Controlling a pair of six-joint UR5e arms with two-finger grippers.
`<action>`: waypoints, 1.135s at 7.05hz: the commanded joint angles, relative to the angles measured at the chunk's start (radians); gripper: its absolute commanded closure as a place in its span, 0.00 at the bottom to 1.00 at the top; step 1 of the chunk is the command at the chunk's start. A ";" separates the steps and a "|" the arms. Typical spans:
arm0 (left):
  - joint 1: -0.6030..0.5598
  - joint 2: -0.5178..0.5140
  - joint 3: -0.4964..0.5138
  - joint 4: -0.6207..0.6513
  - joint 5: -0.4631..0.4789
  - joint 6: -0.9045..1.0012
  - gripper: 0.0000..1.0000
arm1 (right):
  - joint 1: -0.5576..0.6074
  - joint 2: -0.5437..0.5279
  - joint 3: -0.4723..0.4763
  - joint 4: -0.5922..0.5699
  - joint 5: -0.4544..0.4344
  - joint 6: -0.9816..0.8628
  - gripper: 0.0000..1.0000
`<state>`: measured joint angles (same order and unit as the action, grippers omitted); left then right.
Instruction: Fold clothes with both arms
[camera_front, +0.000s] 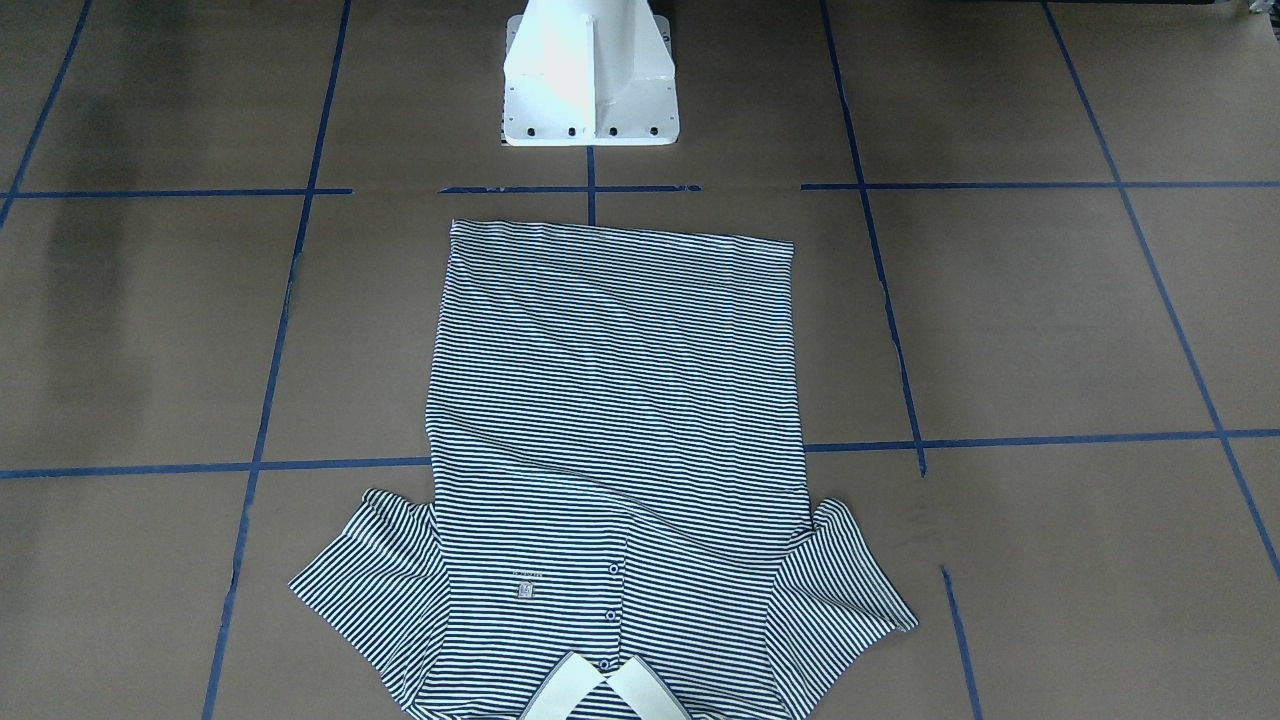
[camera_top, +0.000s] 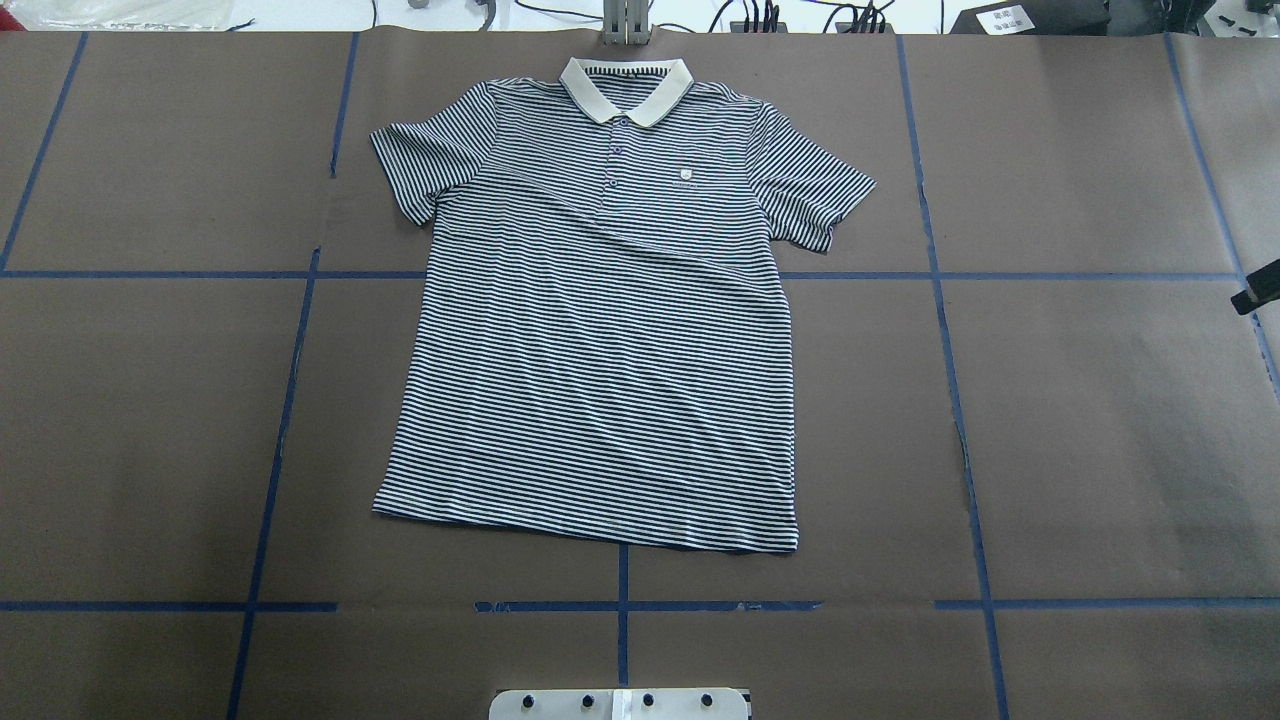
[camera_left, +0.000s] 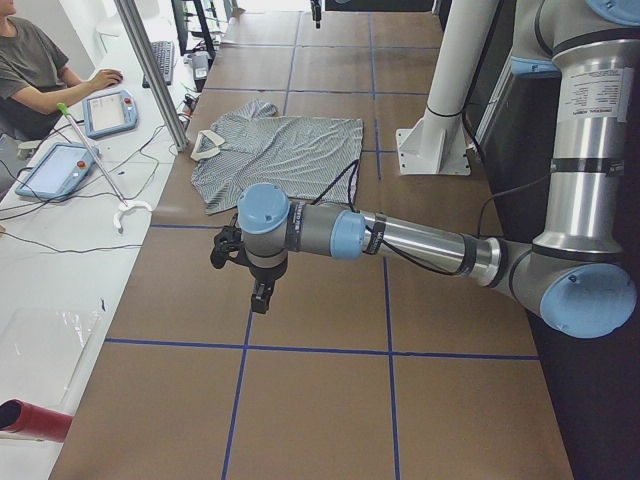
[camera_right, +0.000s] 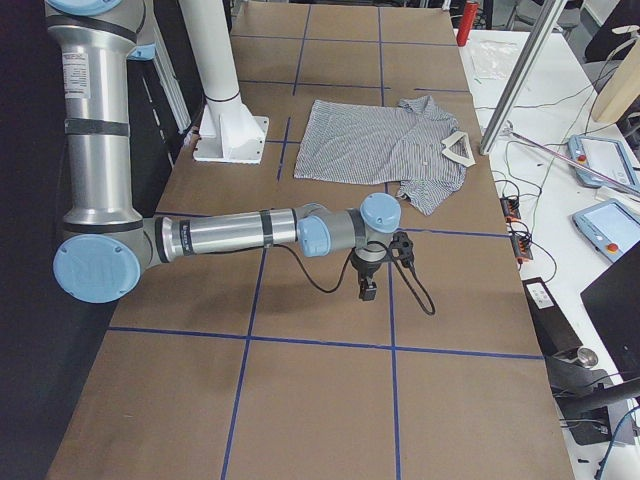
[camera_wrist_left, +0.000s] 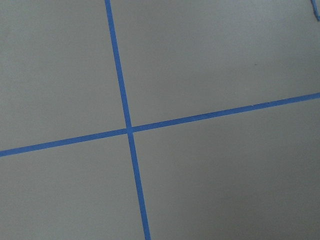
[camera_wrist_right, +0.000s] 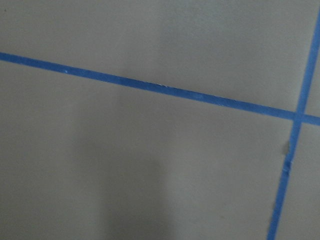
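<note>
The striped polo shirt (camera_top: 600, 330) lies flat and face up in the middle of the table, its cream collar (camera_top: 626, 88) on the side far from the robot and both sleeves spread. It also shows as the shirt (camera_front: 620, 420), (camera_left: 285, 155), (camera_right: 375, 140). My left gripper (camera_left: 260, 298) hangs over bare table well off the shirt's sleeve side; I cannot tell whether it is open or shut. My right gripper (camera_right: 367, 290) hangs over bare table beyond the other sleeve; I cannot tell its state either. Both wrist views show only table paper and blue tape.
The white pedestal base (camera_front: 590, 80) stands just behind the shirt's hem. Blue tape lines (camera_top: 620, 606) grid the brown table. A person (camera_left: 40, 70) sits at a side desk with tablets (camera_left: 110, 112), beside a metal post (camera_left: 150, 70).
</note>
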<state>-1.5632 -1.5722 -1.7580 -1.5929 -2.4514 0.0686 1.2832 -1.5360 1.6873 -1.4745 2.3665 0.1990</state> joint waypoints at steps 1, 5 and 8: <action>0.015 0.001 0.113 -0.221 -0.014 -0.006 0.00 | -0.137 0.165 -0.110 0.119 -0.003 0.287 0.00; 0.015 0.006 0.106 -0.274 -0.093 -0.012 0.00 | -0.336 0.469 -0.429 0.462 -0.267 0.985 0.06; 0.015 0.006 0.104 -0.274 -0.110 -0.012 0.00 | -0.358 0.620 -0.588 0.464 -0.377 1.138 0.16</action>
<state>-1.5478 -1.5661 -1.6533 -1.8667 -2.5578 0.0568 0.9357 -0.9854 1.1748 -1.0124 2.0302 1.2810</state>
